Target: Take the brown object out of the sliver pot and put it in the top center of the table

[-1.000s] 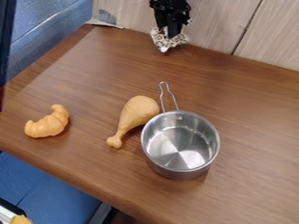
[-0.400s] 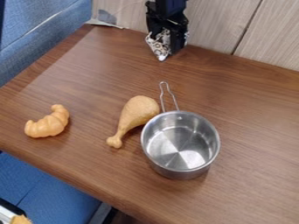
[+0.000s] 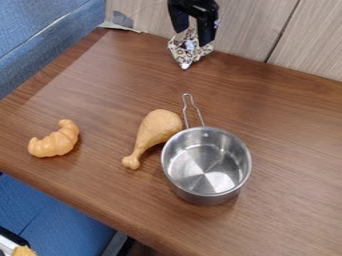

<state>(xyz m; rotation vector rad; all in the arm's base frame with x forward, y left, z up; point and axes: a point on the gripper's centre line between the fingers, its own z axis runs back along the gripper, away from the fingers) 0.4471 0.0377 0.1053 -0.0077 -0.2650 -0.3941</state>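
Brown-patterned cloth near tool; drumstick between croissant and silver pot.

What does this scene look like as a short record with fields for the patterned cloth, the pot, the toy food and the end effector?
patterned cloth: crumpled, on the table near its back edge
silver pot: upright, inside bottom visible, handle toward the back
toy drumstick: left of the pot in the picture
toy croissant: farther left
end effector: at the cloth, open
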